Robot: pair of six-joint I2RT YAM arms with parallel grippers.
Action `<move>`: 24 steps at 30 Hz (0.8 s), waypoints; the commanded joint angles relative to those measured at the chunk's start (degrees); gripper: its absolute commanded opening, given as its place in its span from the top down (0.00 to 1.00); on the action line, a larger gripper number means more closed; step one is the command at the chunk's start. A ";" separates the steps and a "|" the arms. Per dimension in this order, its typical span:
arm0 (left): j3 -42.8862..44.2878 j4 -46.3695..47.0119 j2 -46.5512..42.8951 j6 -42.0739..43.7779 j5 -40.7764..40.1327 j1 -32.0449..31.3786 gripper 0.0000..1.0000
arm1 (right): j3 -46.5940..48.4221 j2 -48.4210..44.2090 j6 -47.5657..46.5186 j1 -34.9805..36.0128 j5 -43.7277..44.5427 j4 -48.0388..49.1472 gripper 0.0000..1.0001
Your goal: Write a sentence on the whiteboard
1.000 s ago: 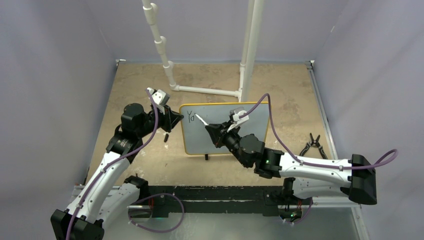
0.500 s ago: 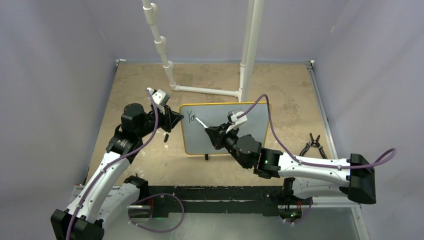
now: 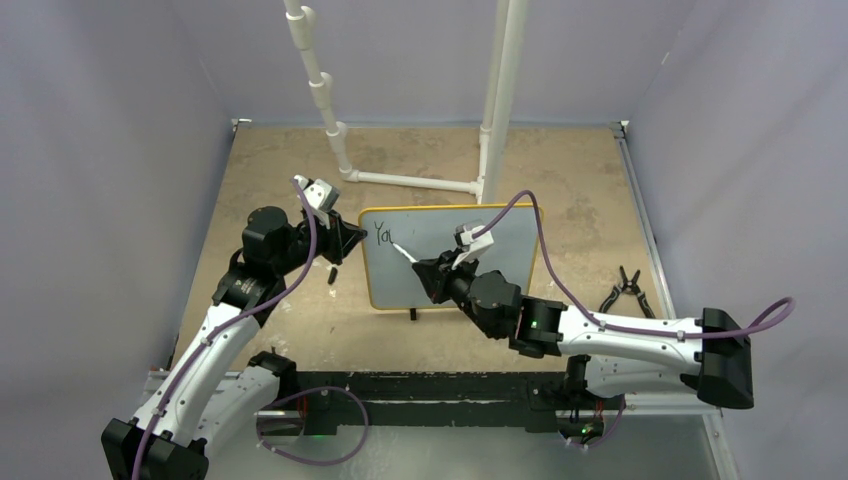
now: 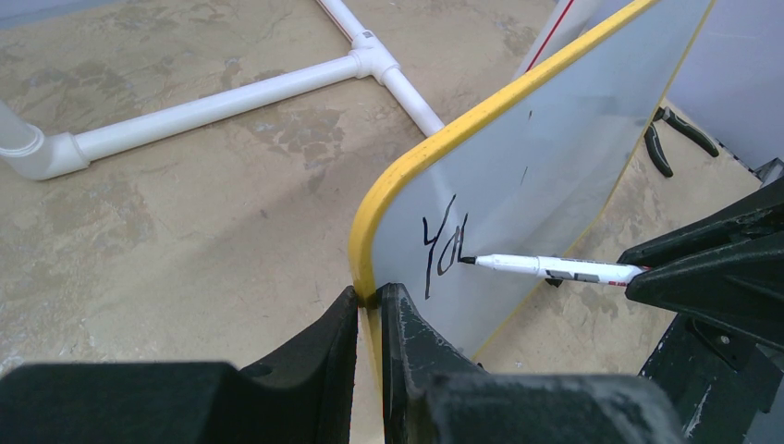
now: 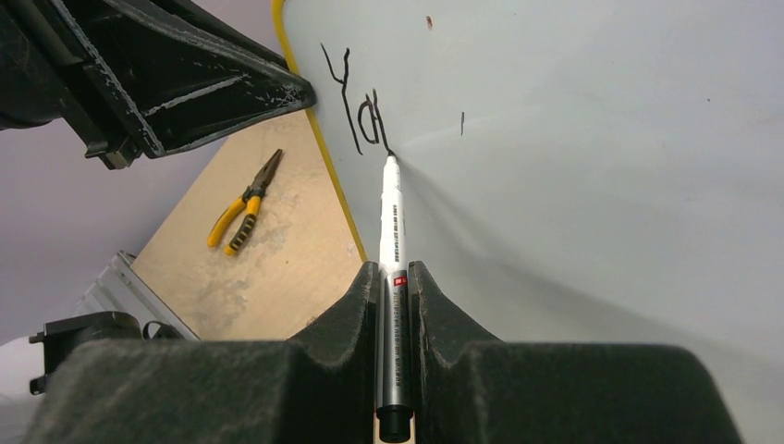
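writing on the stand-up board

the whiteboard (image 3: 505, 250) stands in the middle of the table. the left claw (image 4: 370, 301) is pinched tight on its yellow edge, near a round corner. the right claw (image 5: 393, 273) is squeezed on a white marker (image 5: 392, 222), with the tip on the board by the sentence (image 4: 442, 248). i think the board is stiff, light and smooth, so a hard push could tip it. the yellow edge looks like the best place to hold. the thin marker may twist. the third letter is hard to read. the right arm hides part of the board's low edge.
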 commanded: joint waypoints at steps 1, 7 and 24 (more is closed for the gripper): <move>-0.39 1.07 -0.36 0.56 1.38 0.04 1.00 | 0.13 -1.49 0.31 -0.18 4.14 -1.73 1.00; -0.32 1.08 -0.34 0.57 1.44 0.04 1.00 | 0.39 -2.03 -1.11 -0.18 5.34 -0.84 1.00; -0.41 1.17 -0.02 0.57 1.53 0.04 1.00 | 1.39 -2.05 -5.38 -0.18 6.84 4.51 1.00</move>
